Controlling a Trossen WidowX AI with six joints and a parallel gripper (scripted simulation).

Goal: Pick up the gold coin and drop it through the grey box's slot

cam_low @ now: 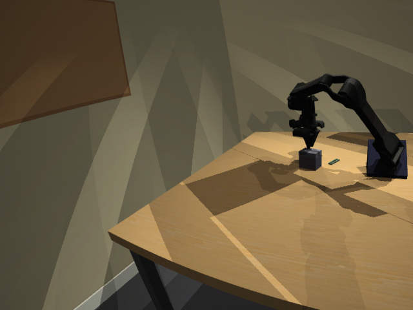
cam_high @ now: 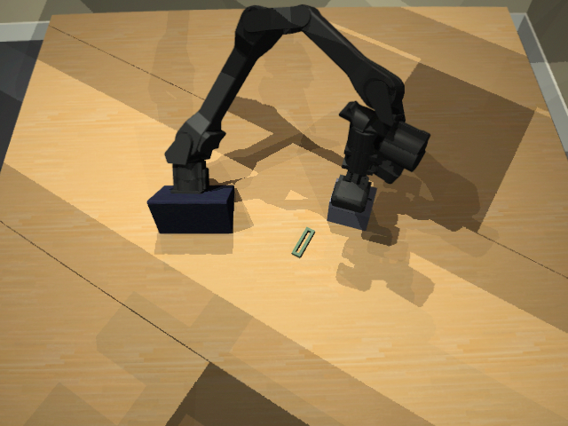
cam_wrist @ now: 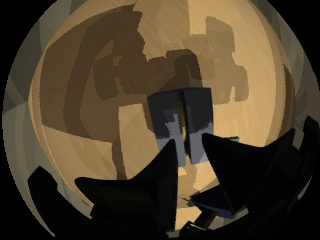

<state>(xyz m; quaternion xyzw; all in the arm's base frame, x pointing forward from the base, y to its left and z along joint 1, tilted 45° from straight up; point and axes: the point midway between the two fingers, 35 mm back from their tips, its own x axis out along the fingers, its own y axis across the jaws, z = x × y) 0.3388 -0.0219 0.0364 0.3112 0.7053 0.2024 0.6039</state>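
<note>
One tool (cam_low: 310, 146) parted over box (cam_low: 310, 159) slot (cam_wrist: 182, 127), holder (cam_high: 303, 241) well apart

Arm (cam_high: 275, 50): matte black all over, chunky angular links w/ rounded joint housings. Elbow link has a slightly lighter grey band. Sits on a dark navy block base (cam_high: 193, 213), trapezoid-ish from the top view. Wrist carries a fat black cylinder sideways. Tool (cam_low: 309, 144): black, two wedge-shaped fingers tapering to points. No visible cables or markings.

One arm (cam_high: 275, 55) with one gripper (cam_low: 309, 145), one grey box (cam_low: 310, 159), one green holder (cam_high: 303, 241), one table (cam_low: 233, 240), one coin sliver (cam_wrist: 182, 124).
</note>
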